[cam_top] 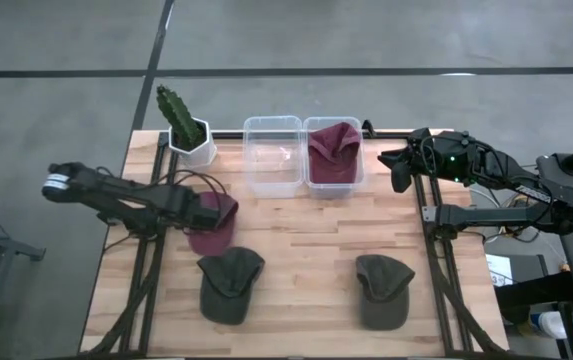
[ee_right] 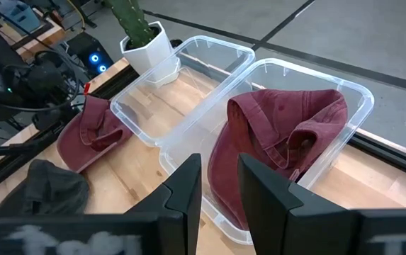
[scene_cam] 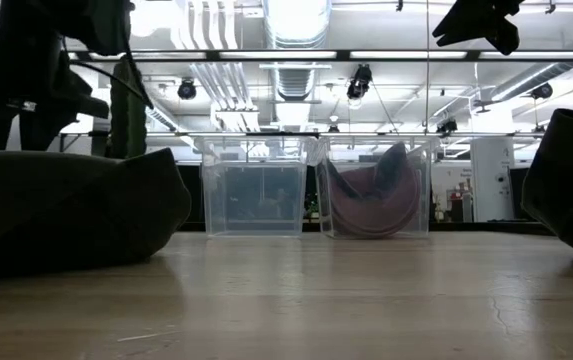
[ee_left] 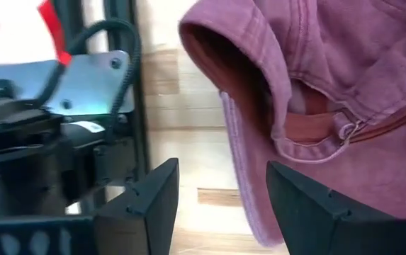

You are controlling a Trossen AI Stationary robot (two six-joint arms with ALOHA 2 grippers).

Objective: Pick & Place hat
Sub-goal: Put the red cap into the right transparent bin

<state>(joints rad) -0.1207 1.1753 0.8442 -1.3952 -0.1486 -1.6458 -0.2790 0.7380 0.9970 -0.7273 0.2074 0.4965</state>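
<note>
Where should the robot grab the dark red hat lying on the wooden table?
Probably the brim edge of the maroon cloth cap, coming from the table's left side. The left gripper is open with that thin, floppy edge between its fingers, and the soft crown bulges too wide to pinch.

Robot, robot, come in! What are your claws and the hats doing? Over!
Left gripper open at maroon cap on table. Right gripper slightly open, empty, right of binned maroon cap. Two green caps unsorted. Nothing blocking.
</note>
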